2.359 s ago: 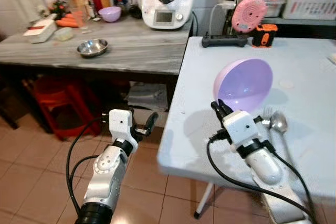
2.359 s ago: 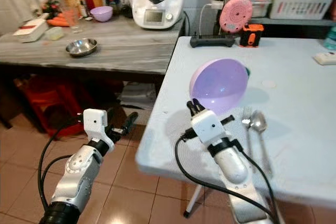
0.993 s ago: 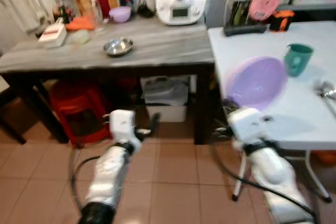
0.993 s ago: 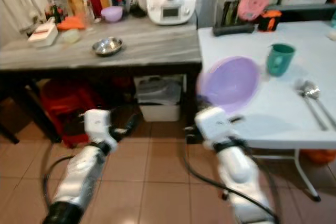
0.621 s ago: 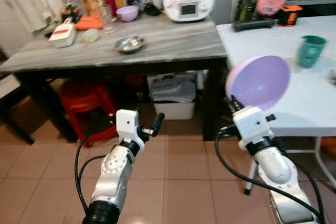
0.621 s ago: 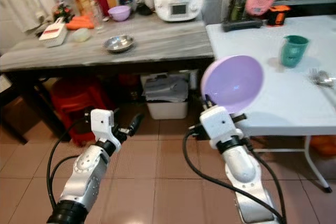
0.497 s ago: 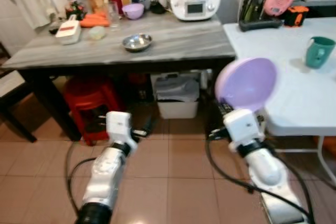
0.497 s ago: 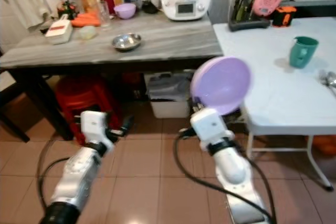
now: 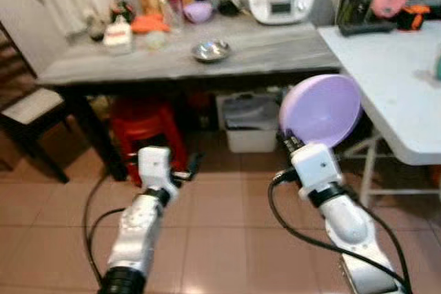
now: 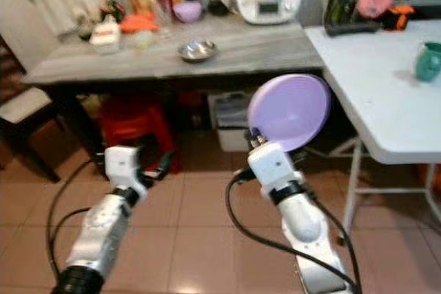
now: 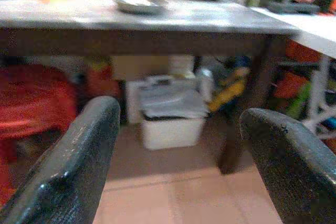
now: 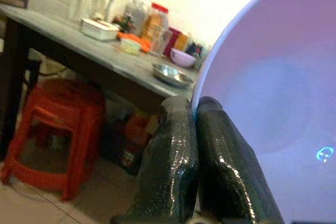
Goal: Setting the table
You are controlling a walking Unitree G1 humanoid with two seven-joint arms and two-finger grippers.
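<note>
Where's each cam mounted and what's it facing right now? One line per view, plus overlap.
Left eye, right eye: head stereo pair, facing forward-down at the grey counter and tiled floor; both arms show, right end effector holding the purple bowl.
Left wrist: along the open left end effector, toward the white bin under the counter.
Right wrist: along its pinched fingers on the bowl rim.
Shared: the steel bowl appears in all views.

Both eye views are softly blurred throughout. Shade pools beneath the grey worktop. The left wrist view is smeared and unfocused; glare bleaches the wall in the right wrist view.
</note>
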